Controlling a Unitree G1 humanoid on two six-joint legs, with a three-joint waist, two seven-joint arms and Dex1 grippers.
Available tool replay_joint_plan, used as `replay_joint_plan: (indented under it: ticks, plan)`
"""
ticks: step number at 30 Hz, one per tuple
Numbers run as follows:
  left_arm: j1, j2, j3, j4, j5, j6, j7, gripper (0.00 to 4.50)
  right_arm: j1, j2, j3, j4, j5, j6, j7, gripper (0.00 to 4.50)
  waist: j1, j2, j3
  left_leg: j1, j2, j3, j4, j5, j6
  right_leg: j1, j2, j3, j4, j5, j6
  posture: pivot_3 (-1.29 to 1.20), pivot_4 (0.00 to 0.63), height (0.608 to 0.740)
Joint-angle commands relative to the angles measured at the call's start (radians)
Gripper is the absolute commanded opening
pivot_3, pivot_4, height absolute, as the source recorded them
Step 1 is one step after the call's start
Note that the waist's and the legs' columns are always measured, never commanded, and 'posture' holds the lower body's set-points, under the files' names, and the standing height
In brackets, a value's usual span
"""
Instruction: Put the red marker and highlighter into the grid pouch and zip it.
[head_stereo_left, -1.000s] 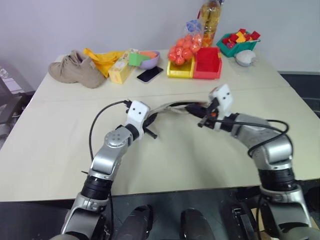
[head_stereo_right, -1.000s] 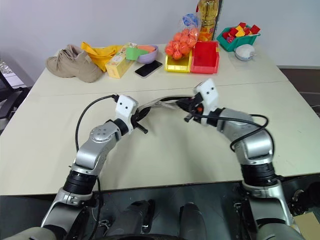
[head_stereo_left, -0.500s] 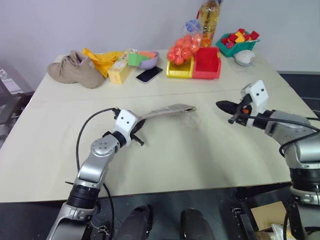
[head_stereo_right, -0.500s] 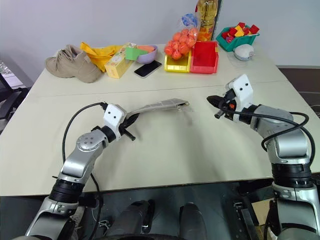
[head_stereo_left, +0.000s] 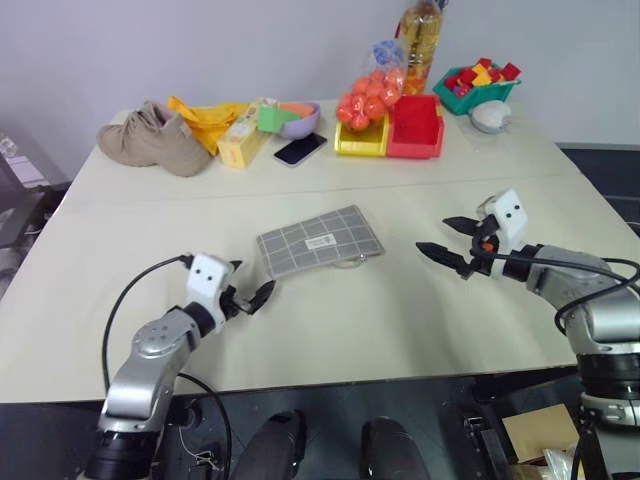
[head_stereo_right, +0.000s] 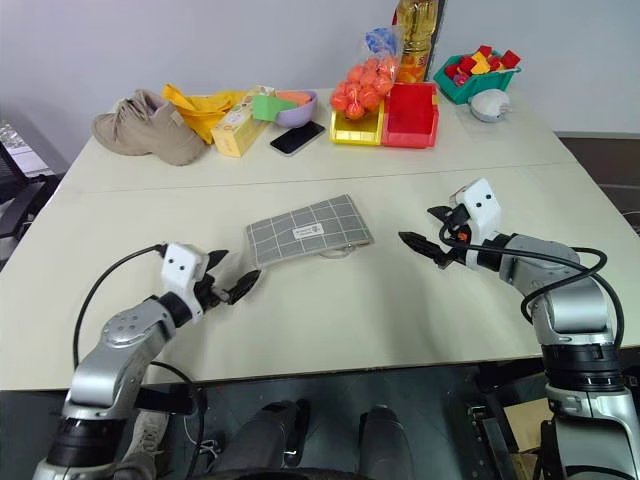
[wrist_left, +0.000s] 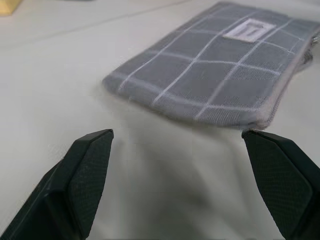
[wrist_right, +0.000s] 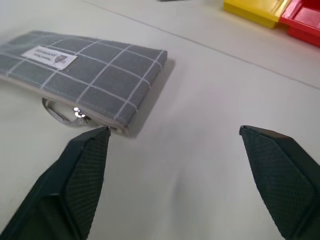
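Note:
The grid pouch lies flat on the middle of the table, grey with white lines and a small white label. Its zipper edge faces me, and the metal pull sticks out from it. My left gripper is open, a short way off the pouch's near left corner, touching nothing. In the left wrist view both black fingers stand wide apart before the pouch. My right gripper is open too, empty, off to the right of the pouch. The red marker and the highlighter are out of view.
Along the far edge stand a tan cap, a yellow bag, a phone, a bag of oranges, a yellow bin, a red bin, a bottle and a green bin of blocks.
Both grippers were shut on the pouch, holding it up between them. Both opened and drew apart, the left also back toward me. The pouch now lies flat on the table.

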Motion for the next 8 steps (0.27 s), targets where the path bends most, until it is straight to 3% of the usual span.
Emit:
replay_joint_plan:
  ticks: [1,8]
  plan:
    - [0.025,0.016,0.05,-0.044,-0.013,0.0,0.017,4.5,0.002,0.002,-0.03,-0.002,0.015,-0.025,0.01,4.45,0.0,0.0,0.0,0.0,0.0,0.0,0.0,0.0,0.0,0.0,0.0,0.0,0.0,0.0,0.0,0.0,0.15,0.74]
    - [0.08,0.031,0.072,-0.04,0.014,-0.029,0.036,4.5,0.002,0.03,-0.025,0.061,0.006,-0.063,0.014,4.45,0.0,0.0,0.0,0.0,0.0,0.0,0.0,0.0,0.0,0.0,0.0,0.0,0.0,0.0,0.0,0.0,0.15,0.74]
